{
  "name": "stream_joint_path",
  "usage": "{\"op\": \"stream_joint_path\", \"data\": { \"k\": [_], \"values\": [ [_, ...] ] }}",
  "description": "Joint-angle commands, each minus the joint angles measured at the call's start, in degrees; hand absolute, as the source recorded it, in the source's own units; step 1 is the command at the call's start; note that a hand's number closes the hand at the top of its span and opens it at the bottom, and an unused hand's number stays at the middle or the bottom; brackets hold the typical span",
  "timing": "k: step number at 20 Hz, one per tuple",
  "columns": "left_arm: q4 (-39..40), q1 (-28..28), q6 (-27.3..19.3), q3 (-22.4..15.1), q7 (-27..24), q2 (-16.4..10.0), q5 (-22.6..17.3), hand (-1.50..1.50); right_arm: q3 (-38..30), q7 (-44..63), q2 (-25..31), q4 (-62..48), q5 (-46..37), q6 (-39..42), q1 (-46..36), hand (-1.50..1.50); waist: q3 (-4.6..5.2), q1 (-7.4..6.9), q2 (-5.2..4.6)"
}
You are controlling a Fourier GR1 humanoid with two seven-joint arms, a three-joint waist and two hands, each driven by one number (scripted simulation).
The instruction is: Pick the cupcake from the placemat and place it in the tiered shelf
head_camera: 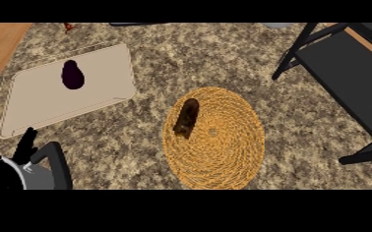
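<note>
Cupcake (187,118) sits on the left part of the woven placemat (225,152), untouched. Left hand (27,145) rests at the lower-left edge, fingers apart, holding nothing; right hand not seen. Judgement: approach from above, close round the sides, and lift clear before crossing the worktop (218,54) to the tiered shelf (341,73) at right, minding its black frame. Visible shelf tier shows nothing on it. Pale tray (109,96) holds one dark purple item (72,74).

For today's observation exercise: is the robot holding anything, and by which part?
Nothing is held. The cupcake lies untouched on the placemat; the left hand rests open, apart.
</note>
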State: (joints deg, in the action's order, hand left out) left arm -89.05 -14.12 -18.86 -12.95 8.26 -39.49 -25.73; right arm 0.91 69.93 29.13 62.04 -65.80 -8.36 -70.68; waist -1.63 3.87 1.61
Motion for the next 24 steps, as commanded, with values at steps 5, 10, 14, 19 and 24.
{"op": "stream_joint_path", "data": {
  "k": [5,10,14,19,24],
  "values": [
    [0.72,4.47,1.00,-1.88,0.96,7.67,-4.30,0.00,-6.50,6.03,2.96,-0.46,0.88,9.56,-0.03,1.50,1.79,0.00,-1.07],
    [1.30,4.83,1.96,-1.46,0.52,8.09,-5.29,0.00,-8.37,2.75,3.45,0.25,2.20,13.52,2.04,1.50,1.86,0.19,-0.98],
    [1.73,4.70,0.60,-2.93,-0.25,8.83,-3.16,0.00,-11.04,-0.84,6.28,1.72,3.20,15.18,4.93,1.50,1.80,0.27,-0.98],
    [1.79,7.48,3.01,-0.74,2.66,6.42,-5.49,0.00,-14.47,-3.68,8.59,0.07,2.85,13.24,6.77,1.50,1.73,-1.05,-1.61],
    [2.47,8.50,3.76,-0.67,3.23,6.69,-6.65,0.00,-15.45,-6.55,8.44,1.93,2.32,11.32,13.31,1.50,1.69,-0.75,-1.72]
  ]
}}
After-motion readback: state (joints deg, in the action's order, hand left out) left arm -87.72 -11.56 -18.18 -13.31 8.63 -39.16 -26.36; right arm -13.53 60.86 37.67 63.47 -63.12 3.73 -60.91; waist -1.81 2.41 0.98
